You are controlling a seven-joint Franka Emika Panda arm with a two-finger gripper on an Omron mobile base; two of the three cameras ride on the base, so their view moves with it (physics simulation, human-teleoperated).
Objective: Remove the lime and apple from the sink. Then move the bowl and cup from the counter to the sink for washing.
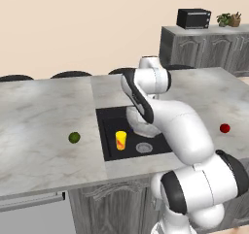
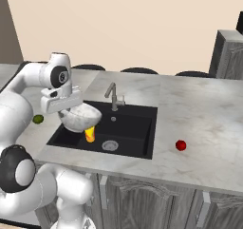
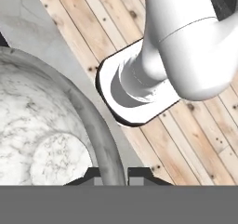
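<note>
the gripper pinches the marbled bowl by its rim at the bottom of the hand view. the right base view shows the bowl hanging over the sink, partly covering the yellow cup. the left base view shows the lime at centre left and the apple at right.

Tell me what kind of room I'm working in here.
A kitchen, rendered rather than real: a black sink with a metal faucet set in a marble counter, and a microwave on cabinets behind.
</note>
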